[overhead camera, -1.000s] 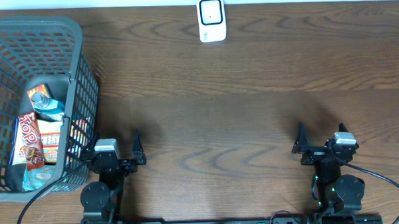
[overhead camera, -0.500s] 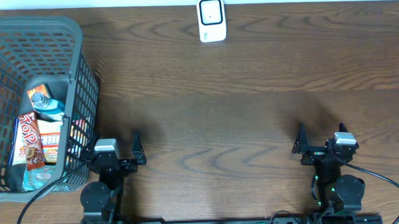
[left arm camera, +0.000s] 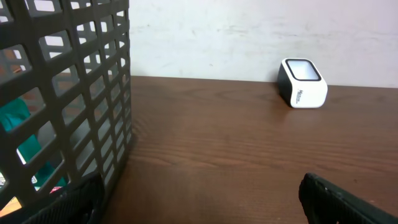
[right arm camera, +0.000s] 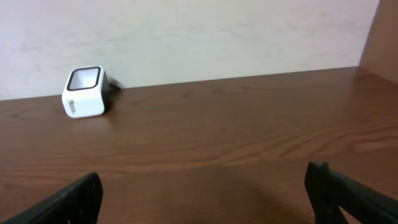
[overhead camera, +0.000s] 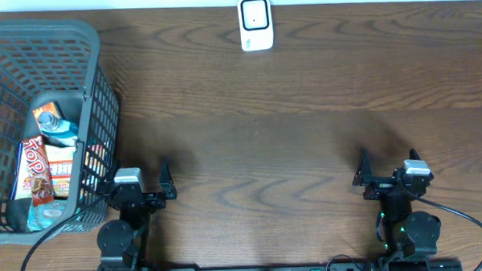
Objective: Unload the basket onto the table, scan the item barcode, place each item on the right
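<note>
Dark wood-grain table [overhead camera: 305, 133], white scanner [overhead camera: 255, 23] by pale wall [right arm camera: 217, 37]

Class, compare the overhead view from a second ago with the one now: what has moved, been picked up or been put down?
Nothing has visibly changed. The left gripper and right gripper rest open and empty at the near edge, the snack packets lie in the basket, and the scanner stands at the far edge.

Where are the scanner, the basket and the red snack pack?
scanner [overhead camera: 255, 22]: overhead view, middle of its top face.
basket [overhead camera: 44, 30]: overhead view, far rim.
red snack pack [overhead camera: 35, 165]: overhead view, middle of its wrapper, inside the basket.
</note>
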Controlling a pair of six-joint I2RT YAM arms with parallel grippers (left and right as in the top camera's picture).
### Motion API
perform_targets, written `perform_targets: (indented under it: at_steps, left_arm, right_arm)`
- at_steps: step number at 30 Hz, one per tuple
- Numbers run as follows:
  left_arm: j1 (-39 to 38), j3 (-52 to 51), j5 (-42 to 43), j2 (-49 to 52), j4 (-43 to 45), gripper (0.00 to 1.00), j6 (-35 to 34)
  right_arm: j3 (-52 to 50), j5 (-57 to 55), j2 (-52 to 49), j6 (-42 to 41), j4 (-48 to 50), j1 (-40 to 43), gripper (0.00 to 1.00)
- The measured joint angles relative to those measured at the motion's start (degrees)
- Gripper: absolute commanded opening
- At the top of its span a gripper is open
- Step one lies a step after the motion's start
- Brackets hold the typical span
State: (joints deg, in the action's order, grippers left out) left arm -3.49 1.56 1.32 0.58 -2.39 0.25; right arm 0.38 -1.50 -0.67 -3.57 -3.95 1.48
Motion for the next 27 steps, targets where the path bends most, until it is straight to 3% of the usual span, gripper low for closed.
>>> perform_targets:
  at_steps: [27]
  left_arm:
    - [0.0,1.16,-0.07,0.15,-2.21,1.0,0.0]
  right_arm:
    - [0.0,0.0,0.0,0.0,-0.02,0.0,0.99]
